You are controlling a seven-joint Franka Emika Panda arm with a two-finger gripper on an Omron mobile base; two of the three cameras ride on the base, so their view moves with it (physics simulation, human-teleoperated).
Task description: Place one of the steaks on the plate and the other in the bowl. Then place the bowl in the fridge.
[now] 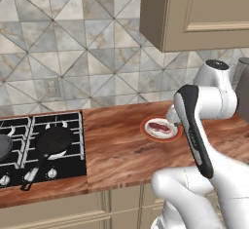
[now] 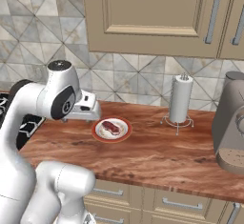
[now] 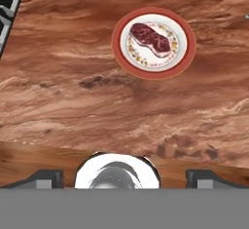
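One steak rests on the plate, on the wooden surface (image 3: 97, 111).
The red-rimmed plate (image 3: 187, 52) carries a dark reddish steak (image 3: 151, 39) with a pale edge; my fingers (image 3: 124, 177) hover above, spread fully wide, holding nothing.

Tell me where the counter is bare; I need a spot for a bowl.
Bare wood lies between the stove and the plate holding a steak, and along the front edge. Right of the plate is more bare wood, then the paper towel holder, then coffee machine.
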